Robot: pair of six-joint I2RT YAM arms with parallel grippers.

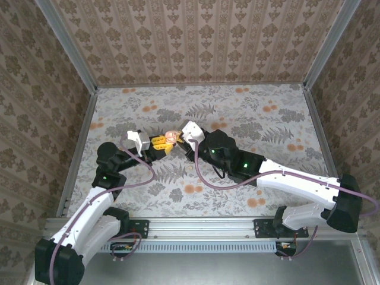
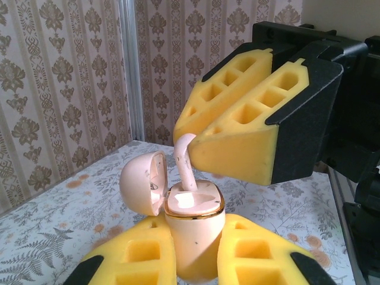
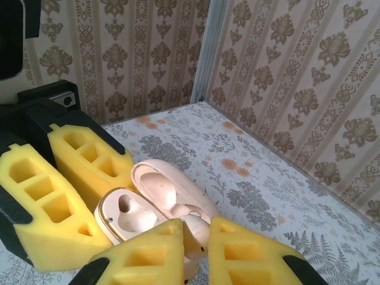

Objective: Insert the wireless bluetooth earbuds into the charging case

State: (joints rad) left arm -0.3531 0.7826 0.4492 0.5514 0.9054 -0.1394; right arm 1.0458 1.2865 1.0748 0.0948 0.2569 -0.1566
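A pale pink charging case (image 2: 196, 237) with a gold rim stands upright, and my left gripper (image 2: 196, 246) is shut on its body. Its lid (image 2: 141, 183) hangs open toward the back. My right gripper (image 3: 200, 233) is shut on a pink earbud (image 3: 199, 228) right over the case (image 3: 127, 214). In the left wrist view the earbud's stem (image 2: 185, 169) points down into the far socket, under the right gripper's yellow fingers (image 2: 237, 130). The other socket (image 3: 124, 205) is empty. From above, both grippers meet at the case (image 1: 172, 138) in mid-table.
The floral table surface (image 1: 249, 119) is ringed by patterned walls with metal corner posts (image 2: 126, 65). Purple cables (image 1: 205, 178) loop from both arms over the near part of the table.
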